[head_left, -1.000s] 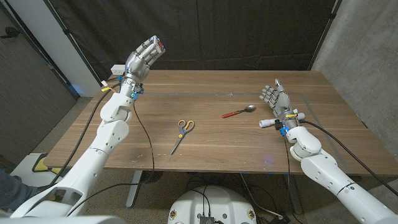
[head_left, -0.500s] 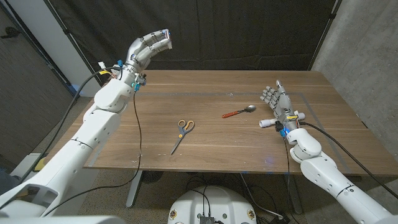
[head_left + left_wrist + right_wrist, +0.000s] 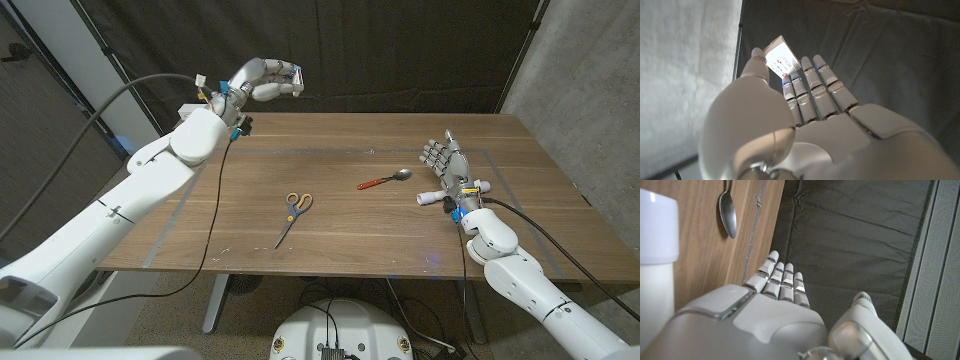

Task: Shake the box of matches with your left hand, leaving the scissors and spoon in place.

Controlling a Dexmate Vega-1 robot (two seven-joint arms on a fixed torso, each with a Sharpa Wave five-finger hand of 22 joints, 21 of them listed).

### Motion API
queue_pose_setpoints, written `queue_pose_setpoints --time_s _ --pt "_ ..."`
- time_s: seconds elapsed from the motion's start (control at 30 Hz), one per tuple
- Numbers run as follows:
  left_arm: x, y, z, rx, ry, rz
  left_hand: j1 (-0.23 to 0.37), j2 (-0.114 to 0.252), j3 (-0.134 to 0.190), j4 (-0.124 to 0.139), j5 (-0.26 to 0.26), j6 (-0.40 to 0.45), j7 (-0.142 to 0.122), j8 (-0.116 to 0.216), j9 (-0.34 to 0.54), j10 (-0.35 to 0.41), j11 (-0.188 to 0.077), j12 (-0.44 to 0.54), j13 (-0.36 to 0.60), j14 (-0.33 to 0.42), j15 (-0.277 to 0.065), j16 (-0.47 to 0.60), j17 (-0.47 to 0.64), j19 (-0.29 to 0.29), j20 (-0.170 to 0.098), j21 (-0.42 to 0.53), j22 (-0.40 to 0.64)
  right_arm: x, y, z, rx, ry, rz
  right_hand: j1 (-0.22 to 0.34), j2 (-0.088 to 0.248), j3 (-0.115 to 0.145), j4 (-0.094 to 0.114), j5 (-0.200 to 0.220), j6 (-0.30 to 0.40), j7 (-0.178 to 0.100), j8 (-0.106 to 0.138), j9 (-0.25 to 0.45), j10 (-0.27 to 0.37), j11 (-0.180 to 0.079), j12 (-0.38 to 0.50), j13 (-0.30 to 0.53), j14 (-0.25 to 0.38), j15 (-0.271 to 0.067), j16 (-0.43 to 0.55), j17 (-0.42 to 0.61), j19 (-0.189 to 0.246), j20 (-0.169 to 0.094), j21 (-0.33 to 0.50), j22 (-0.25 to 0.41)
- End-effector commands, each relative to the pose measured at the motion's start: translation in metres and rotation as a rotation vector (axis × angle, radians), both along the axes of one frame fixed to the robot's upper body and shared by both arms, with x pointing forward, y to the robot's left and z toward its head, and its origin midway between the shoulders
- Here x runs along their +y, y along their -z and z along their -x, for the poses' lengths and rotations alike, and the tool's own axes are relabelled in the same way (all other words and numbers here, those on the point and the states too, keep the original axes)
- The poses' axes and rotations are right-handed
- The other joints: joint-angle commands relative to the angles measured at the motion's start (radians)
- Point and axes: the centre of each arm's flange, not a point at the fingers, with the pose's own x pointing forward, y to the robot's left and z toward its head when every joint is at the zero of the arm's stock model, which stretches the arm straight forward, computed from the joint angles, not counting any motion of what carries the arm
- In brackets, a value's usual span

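Observation:
My left hand (image 3: 262, 80) is raised above the table's far left edge and holds the matchbox (image 3: 293, 77) in its fingertips. In the left wrist view the white matchbox (image 3: 780, 55) with red print sits pinched between the thumb and the fingers of that hand (image 3: 805, 125). The scissors (image 3: 293, 214), with yellow and blue handles, lie near the table's middle. The spoon (image 3: 386, 180), with a red handle, lies to their right; its bowl (image 3: 728, 211) appears in the right wrist view. My right hand (image 3: 443, 163) is held open above the table, right of the spoon, holding nothing.
The wooden table (image 3: 340, 240) has a dark curtain behind it. A white cylinder (image 3: 434, 197) lies by my right wrist. A small grey box (image 3: 190, 112) sits at the far left corner. Cables hang from my left arm over the table's left part.
My left arm has swung to the right with the matchbox, the hand turning from pointing up to pointing sideways. The scissors, spoon and right hand have not moved.

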Motion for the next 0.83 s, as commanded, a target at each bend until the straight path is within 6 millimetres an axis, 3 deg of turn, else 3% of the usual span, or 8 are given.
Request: queue_pose_setpoints --time_s 0.03,0.83 --pt "-0.007 -0.019 0.002 -0.114 -0.317 -0.345 -0.006 0.002 0.015 0.004 0.004 -0.008 -0.001 0.002 0.002 -0.008 0.001 -0.001 0.002 -0.009 -0.083 -0.004 0.001 -0.007 -0.035 -0.003 0.001 0.001 -0.001 0.003 0.0 0.009 0.003 0.003 0.01 -0.003 0.0 -0.002 0.008 0.0 0.002 0.003 0.005 0.0 0.002 0.002 0.008 -0.002 -0.002 0.005 0.007 -0.001 -0.005 0.005" --pt "-0.003 -0.009 -0.004 -0.091 -0.323 -0.342 -0.01 0.004 0.015 0.006 0.004 -0.007 -0.001 0.003 0.002 -0.009 0.0 0.001 0.0 -0.005 -0.083 0.003 0.002 -0.001 -0.035 -0.002 0.002 0.008 -0.01 -0.014 -0.002 -0.021 0.02 0.003 0.011 -0.004 0.0 -0.002 0.01 0.0 0.003 0.003 0.006 0.0 0.002 0.002 0.009 -0.002 -0.002 0.005 0.01 0.0 -0.011 0.005"
